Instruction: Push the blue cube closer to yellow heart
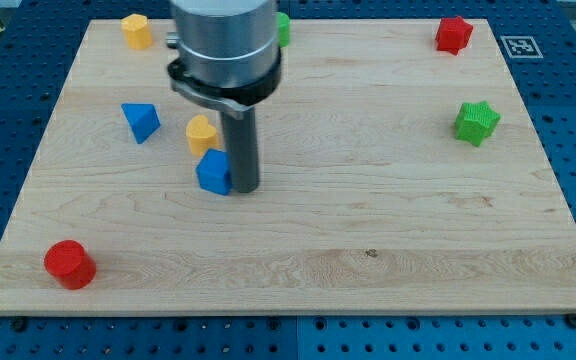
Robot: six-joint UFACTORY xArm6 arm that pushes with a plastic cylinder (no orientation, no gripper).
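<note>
Blue perforated metal surrounds a pale wooden board (388,230) with fine grain; a fiducial tag (515,46) sits at its far right corner; my tip (245,187), the end of a smooth dark rod with no jaws to open or close, touches the right side of the blue cube (213,172); the yellow heart (201,133) stands just beyond the cube, near touching; a blue triangular block (140,121) lies left, a glossy red cylinder (69,264) near left, a green star (477,122) right.

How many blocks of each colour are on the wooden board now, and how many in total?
Yellow: 2, the yellow block and the yellow heart
Blue: 2, the blue triangular block and the blue cube
Red: 2, the red cylinder and the red block
Green: 2, the green star and the green block
Total: 8
</note>
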